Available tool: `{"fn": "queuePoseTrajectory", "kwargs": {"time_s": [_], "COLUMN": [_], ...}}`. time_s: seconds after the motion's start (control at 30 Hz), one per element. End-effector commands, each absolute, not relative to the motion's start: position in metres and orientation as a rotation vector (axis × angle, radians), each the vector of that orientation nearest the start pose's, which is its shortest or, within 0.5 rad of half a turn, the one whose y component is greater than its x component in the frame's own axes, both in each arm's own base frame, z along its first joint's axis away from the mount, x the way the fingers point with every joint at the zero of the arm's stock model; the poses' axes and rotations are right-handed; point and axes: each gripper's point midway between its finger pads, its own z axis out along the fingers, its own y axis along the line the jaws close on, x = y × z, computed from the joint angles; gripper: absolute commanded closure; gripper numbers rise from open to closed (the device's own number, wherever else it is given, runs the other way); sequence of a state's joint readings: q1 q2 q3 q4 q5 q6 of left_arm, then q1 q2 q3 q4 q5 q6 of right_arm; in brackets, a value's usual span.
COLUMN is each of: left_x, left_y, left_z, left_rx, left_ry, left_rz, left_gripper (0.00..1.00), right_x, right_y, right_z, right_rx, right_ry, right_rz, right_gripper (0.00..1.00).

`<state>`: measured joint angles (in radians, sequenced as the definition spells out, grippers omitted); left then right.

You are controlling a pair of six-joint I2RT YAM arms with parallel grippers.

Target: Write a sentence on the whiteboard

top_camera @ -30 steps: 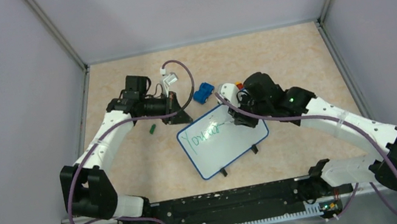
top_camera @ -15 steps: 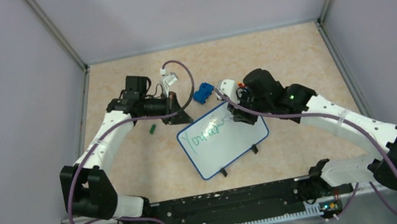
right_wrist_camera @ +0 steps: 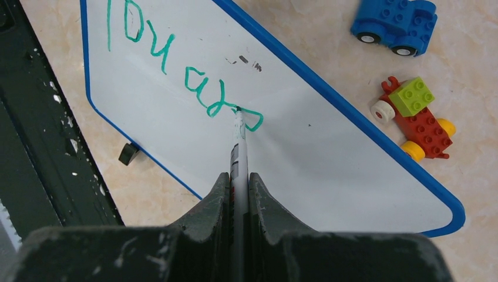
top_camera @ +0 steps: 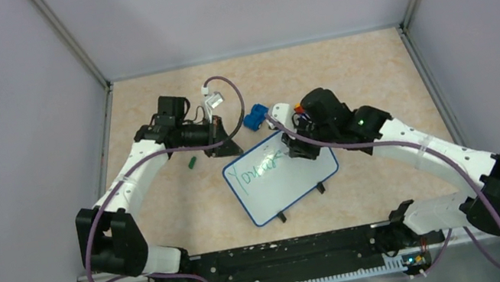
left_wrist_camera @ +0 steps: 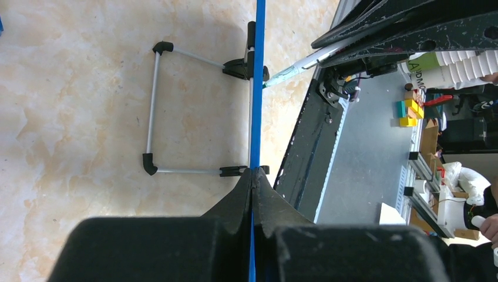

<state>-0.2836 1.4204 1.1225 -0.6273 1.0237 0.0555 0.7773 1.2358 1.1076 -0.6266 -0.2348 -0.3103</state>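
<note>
Pale lilac walls (top_camera: 246, 2) box in three sides, metal posts in the far corners, and down below sits a beige marbled worktop (top_camera: 366, 66) with a black base rail (top_camera: 282, 253) along its near edge.

Dead centre stands the propped-up white whiteboard with a blue rim and rounded corners (top_camera: 293, 180), turned at a slant, its small black feet (top_camera: 320, 188) on the near edge. The green handwritten sentence (right_wrist_camera: 176, 64) reads "You are" so far, running toward the far right side of the board.

Right gripper (right_wrist_camera: 238, 182) is clenched on a slim white-barrelled marker (right_wrist_camera: 239, 147), and the tip touches the board right at the tail of "are". Left gripper (left_wrist_camera: 253, 182) is clamped tight on the board's blue rim at the far left corner; its wrist camera sees the board edge-on, with a thin wire stand (left_wrist_camera: 154, 108) on the beige surface propping it up.

Just past the board's far edge: a blue toy brick car (right_wrist_camera: 394, 23) and a red toy brick car with a lime brick on top (right_wrist_camera: 417, 117), both close to the rim but apart from it. A small green piece (top_camera: 192, 162) lies left of the board. Broad beige surface stretches from the toys to the far wall and off to the right.
</note>
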Motion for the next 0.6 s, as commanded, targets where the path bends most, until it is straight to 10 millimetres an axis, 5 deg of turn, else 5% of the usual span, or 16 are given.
{"fn": "queuePoseTrajectory", "kwargs": {"time_s": [0.0,0.3,0.57], "left_x": [0.236,0.237,0.237], "left_y": [-0.226,-0.226,-0.226], "left_z": [0.194,0.192,0.193], "left_rx": [0.826,0.823,0.82], "left_ry": [2.197,2.201,2.201], "left_rz": [-1.372,-1.371,-1.371], "left_gripper": [1.0,1.0,1.0], "right_x": [0.228,0.217,0.219], "right_y": [0.264,0.251,0.243], "right_z": [0.194,0.171,0.173], "right_rx": [-1.303,-1.328,-1.303], "right_ry": [1.915,1.964,1.969], "right_rz": [0.491,0.475,0.437], "right_gripper": [1.0,1.0,1.0]}}
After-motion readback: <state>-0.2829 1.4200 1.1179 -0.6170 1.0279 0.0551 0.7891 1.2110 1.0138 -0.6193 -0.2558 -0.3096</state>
